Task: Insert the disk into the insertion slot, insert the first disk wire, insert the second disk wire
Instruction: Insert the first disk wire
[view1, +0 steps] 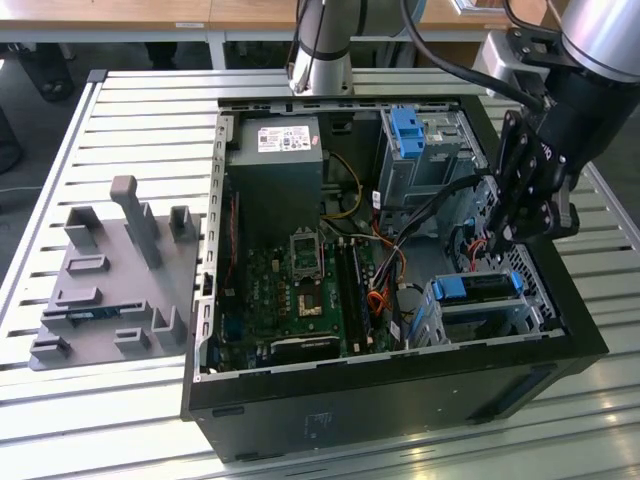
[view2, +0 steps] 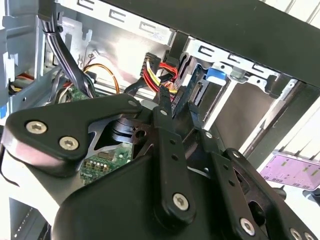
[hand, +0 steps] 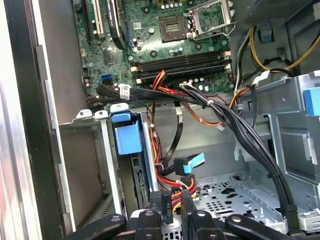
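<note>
Found the disk seated in the slot, blue carrier showing. Judged it stiff, weighty and shock-shy: best taken by the carrier's edges. Saw the tool part open around the wire at its end, just beside the disk; judged that end rigid, the run limp. Noted the case around all, on the tabletop.
</note>
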